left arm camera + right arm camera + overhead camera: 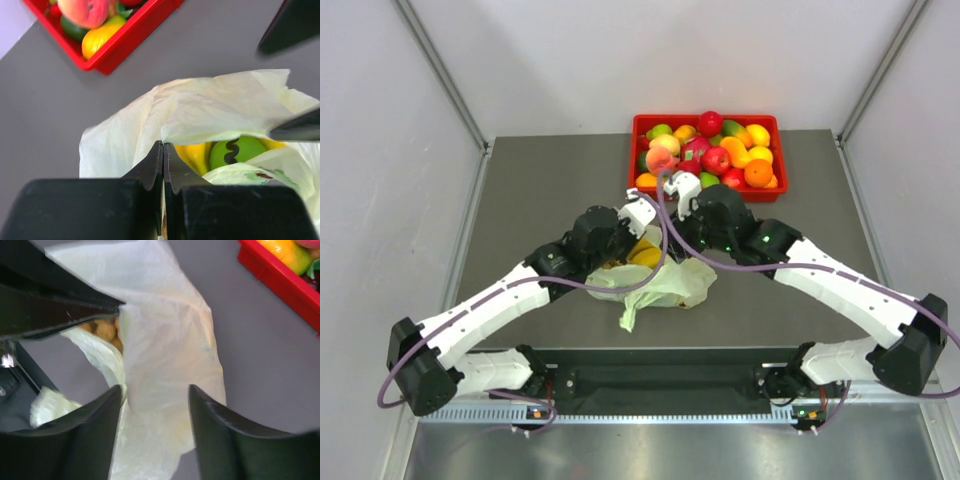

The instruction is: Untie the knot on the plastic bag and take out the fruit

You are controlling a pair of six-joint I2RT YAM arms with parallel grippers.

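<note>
The pale green plastic bag lies crumpled mid-table between both arms, its mouth gaping. My left gripper is shut on the bag's top edge, with a sliver of film between its jaws. Inside the mouth show fruit: a yellow banana, a round green dark-marked fruit and tan berries. My right gripper is open, its fingers standing either side of a sheet of the bag without pinching it. No knot shows in any view.
The red tray of apples, oranges and a peach stands just behind the bag, close to both wrists. Its near corner shows in the left wrist view and the right wrist view. The dark grey tabletop surrounds the bag.
</note>
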